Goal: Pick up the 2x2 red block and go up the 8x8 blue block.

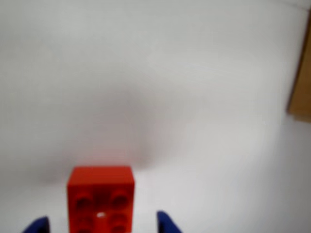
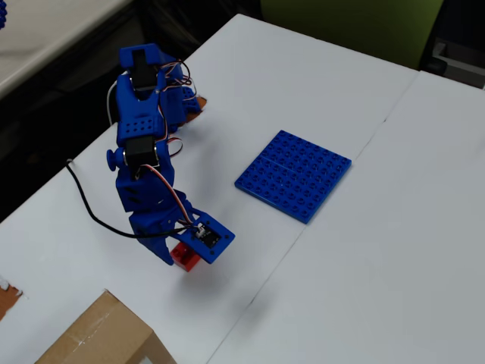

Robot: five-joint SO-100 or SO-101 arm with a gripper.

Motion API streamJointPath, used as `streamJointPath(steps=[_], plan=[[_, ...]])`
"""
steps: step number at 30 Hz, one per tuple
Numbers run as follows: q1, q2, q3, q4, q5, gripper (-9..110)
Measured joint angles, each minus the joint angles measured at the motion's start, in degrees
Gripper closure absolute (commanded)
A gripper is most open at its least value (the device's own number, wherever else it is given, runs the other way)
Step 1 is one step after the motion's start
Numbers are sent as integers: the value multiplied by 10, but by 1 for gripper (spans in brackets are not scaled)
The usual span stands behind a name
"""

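- Gripper (image 1: 102, 225): one, blue, two-fingered. In the wrist view its two fingertips (image 1: 167, 222) show at the bottom edge, set apart, one on each side of the red block. Whether the pads press the block's sides cannot be told from either view.
- 2x2 red block (image 1: 101, 196): one. In the wrist view it sits between the fingertips at the bottom of the picture, a face with round openings turned toward the camera. In the overhead view the same block (image 2: 184, 258) shows only as a red corner under the arm's tip, in the near left part of the table. Squarish, so no long axis to report. Whether it rests on the table or hangs just clear of it cannot be told.
- 8x8 blue block (image 2: 293, 174): one, flat on the table, studs up, its sides roughly parallel to the table edges. It lies well apart from the red block, to its right and farther away.
- Blue arm (image 2: 144, 163): one, with wires, reaching from the far left toward the near side.
- Cardboard box (image 2: 98, 337): one, at the near left edge.
- White table (image 2: 379, 265): bears all of the above.
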Motion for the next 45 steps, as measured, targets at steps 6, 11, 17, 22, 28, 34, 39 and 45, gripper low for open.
streamJointPath(steps=[6,11,17,22,28,34,39,45], plan=[[-1,-9,0,0,0,73],[-1,-11,0,0,4,73],[-1,-18,-1,0,4,73],[-5,-25,-1,0,7,73],[-5,-26,-1,0,8,81],[-5,-26,-1,0,8,86],[-5,-26,-1,0,8,96],[-8,-30,-2,0,9,101]])
